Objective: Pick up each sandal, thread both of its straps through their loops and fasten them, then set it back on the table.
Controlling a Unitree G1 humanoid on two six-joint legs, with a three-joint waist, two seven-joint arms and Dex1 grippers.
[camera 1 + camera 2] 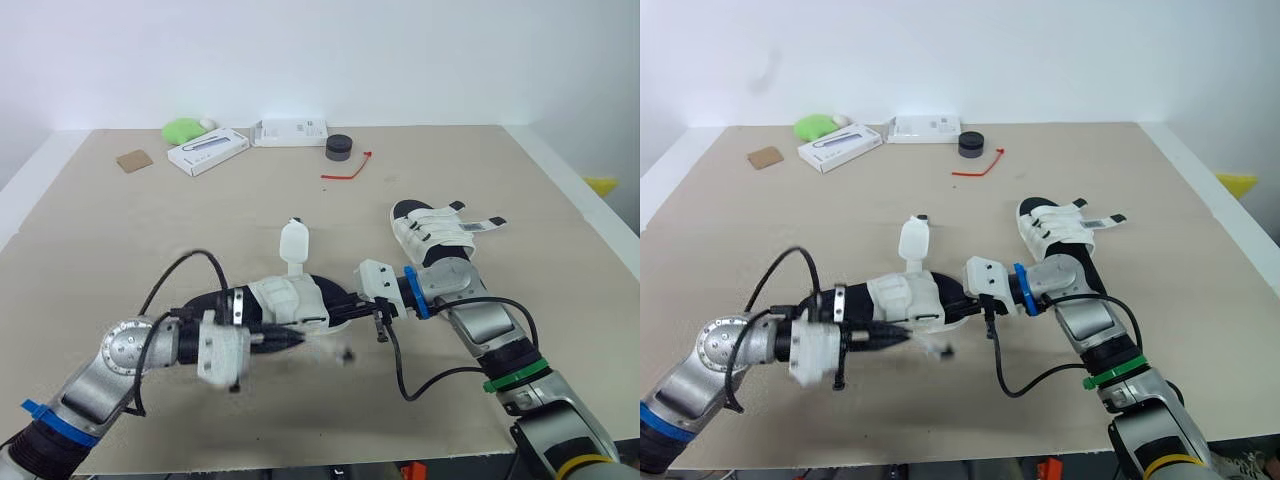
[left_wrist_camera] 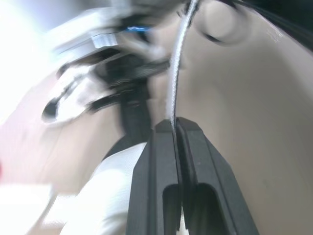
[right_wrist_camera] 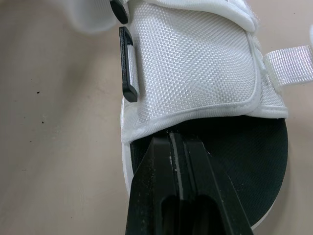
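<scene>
The worktop (image 1: 250, 215) is showing a matt, smooth, pale board face with fine dark specks. The near sandal (image 1: 298, 300) is wearing a white upper of coarse woven cloth edged with a smooth rim. Its loop (image 3: 128, 66) is looking like smooth, slightly glossy black plastic, and its footbed (image 3: 254, 147) is reading as matt black. The left end effector (image 2: 174, 123) and right end effector (image 3: 175, 139) are showing smooth matt black plastic. The strap (image 2: 177, 68) pinched in the left one is glinting pale along its thin edge. The far-left box (image 1: 207, 151) is looking like white card.
</scene>
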